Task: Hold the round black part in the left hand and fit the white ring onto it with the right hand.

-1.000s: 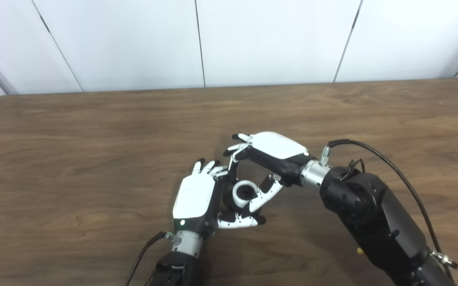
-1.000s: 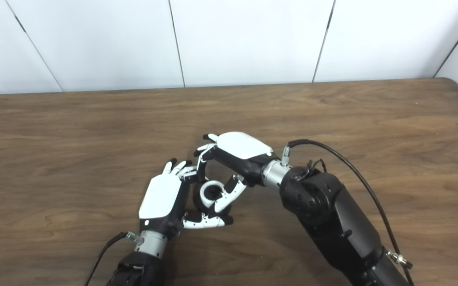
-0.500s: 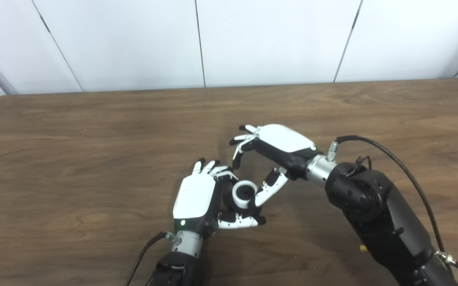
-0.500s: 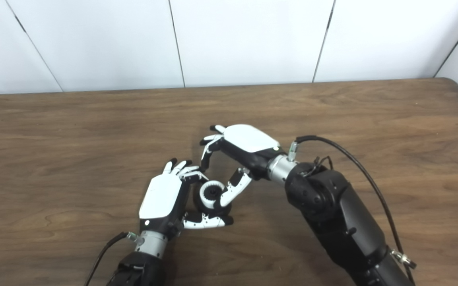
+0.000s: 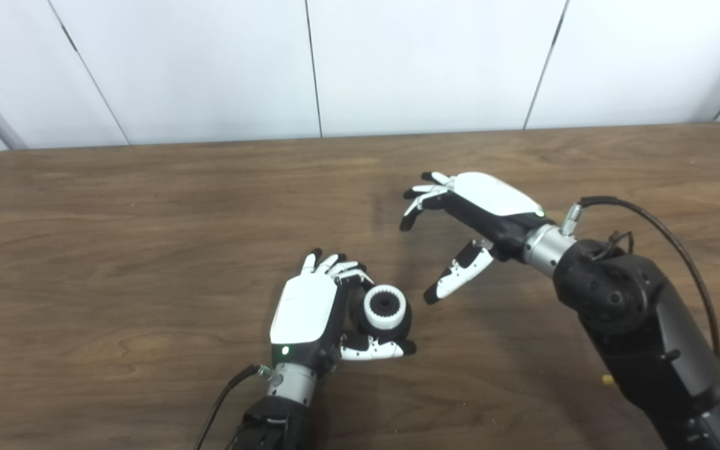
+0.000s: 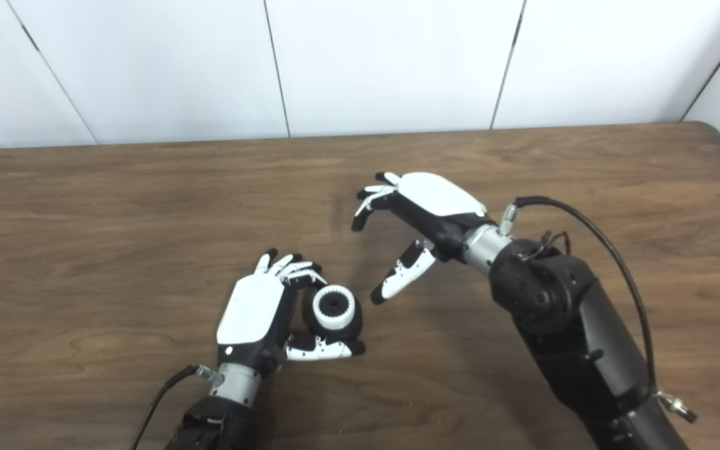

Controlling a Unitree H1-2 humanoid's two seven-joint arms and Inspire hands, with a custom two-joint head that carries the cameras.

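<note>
My left hand [image 5: 310,309] is shut on the round black part [image 5: 400,322], thumb under it and fingers behind it, low over the table. The white ring [image 5: 385,307] sits on the part's face, with its dark centre showing; it also shows in the right eye view [image 6: 334,307]. My right hand [image 5: 466,212] is open and empty, up and to the right of the part, with fingers spread and the thumb pointing down toward the table. It touches neither the ring nor the part.
The brown wooden table [image 5: 116,237] spreads all round both hands. A white panelled wall [image 5: 422,62] runs behind its far edge. A black cable [image 5: 654,225] loops off my right forearm.
My right hand has let go of the ring and drawn back up and to the right, its fingers opening. The ring stays on the black part in my left hand, which has not moved.
</note>
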